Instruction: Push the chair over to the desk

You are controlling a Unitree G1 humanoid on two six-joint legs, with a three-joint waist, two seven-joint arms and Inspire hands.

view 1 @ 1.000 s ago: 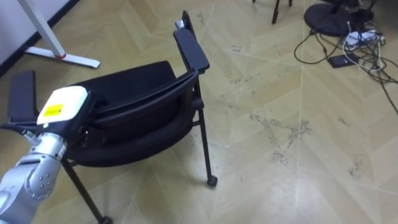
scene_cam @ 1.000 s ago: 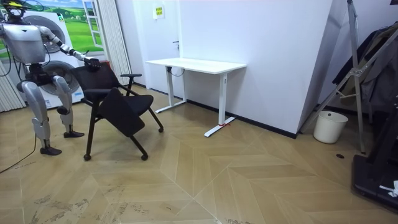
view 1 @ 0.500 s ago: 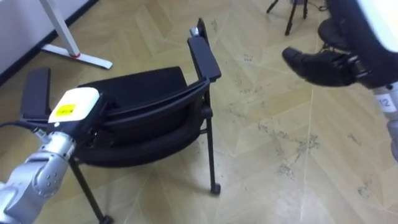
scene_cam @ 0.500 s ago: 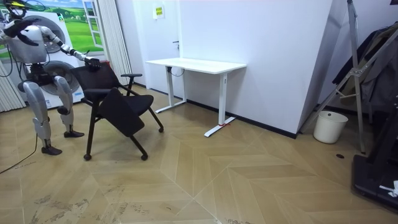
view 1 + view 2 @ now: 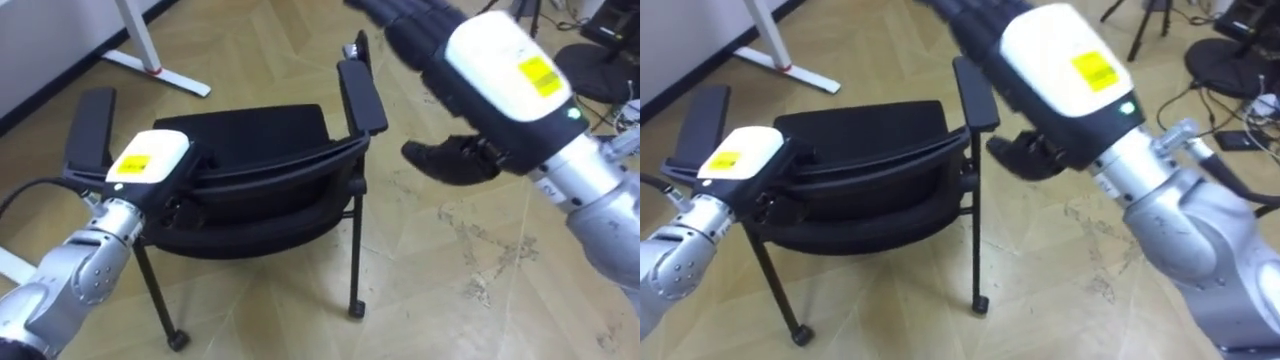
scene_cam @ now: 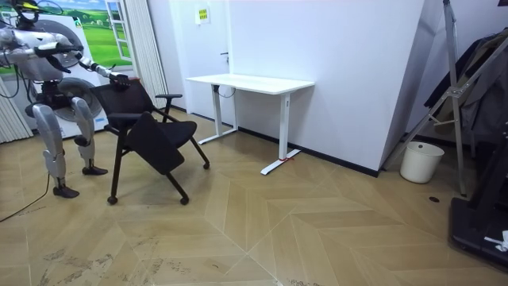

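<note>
Robot stood at the room view's left edge, right behind the black chair (image 5: pixel 250 140), facing its back. The chair stood on the wood floor (image 5: pixel 430 290), between the robot and the white desk (image 6: pixel 250 82), near the desk but not touching it. Chair legs were on the floor; casters were visible at both rear legs.

Left hand (image 5: pixel 150 165) rested on the top edge of the backrest (image 5: pixel 290 175), at its left end, just beside the left armrest (image 5: pixel 88 125). Its fingers were dark against the dark backrest, so it was not possible to tell whether they were curled round the edge or lying flat.

Right hand (image 5: pixel 500 70) hung in the air above and to the right of the chair, close to the right armrest (image 5: pixel 362 95) but not touching it. Fingers stretched out toward the chair's front, thumb (image 5: pixel 450 162) spread apart below them. Nothing in it.

The seat faced away from the robot, toward the desk's white foot (image 5: pixel 150 65) at the upper left of the eye views. Cables (image 5: pixel 1250 110) and a dark round base (image 5: pixel 600 40) lay on the floor to the robot's right, well apart from the chair. A white bin (image 6: pixel 421 161) stood by the wall at the room view's right.
</note>
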